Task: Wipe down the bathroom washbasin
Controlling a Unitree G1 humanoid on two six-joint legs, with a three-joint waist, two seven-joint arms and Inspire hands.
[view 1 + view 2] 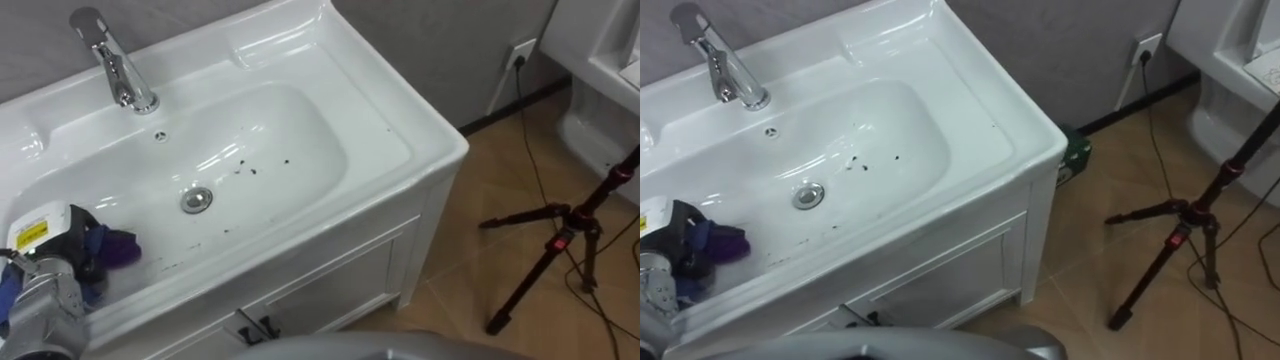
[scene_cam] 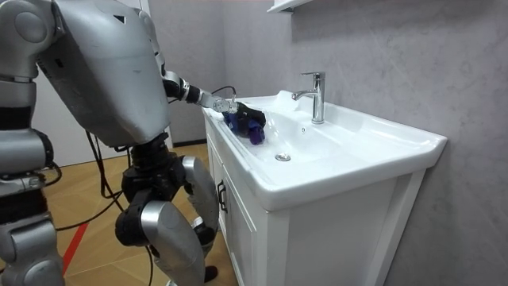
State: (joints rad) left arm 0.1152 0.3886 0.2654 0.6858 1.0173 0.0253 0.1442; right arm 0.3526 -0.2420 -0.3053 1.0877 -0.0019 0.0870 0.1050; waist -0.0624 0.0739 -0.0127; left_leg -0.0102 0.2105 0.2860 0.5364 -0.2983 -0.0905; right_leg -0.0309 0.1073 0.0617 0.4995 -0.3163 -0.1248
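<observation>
Grips purple cloth (image 1: 122,248) in curled fingers of left hand (image 1: 72,245), low in basin (image 1: 300,150) at 8 o'clock from drain (image 1: 197,199), presumably to keep fabric against porcelain. Leaves dark specks (image 1: 250,168) at 2 o'clock from drain, well apart from cloth, not yet wiped.

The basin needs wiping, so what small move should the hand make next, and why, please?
Probably slide the left hand and its cloth rightward towards the drain: the cloth sits at the left end of the basin, while dark specks lie around and beyond the drain.
</observation>
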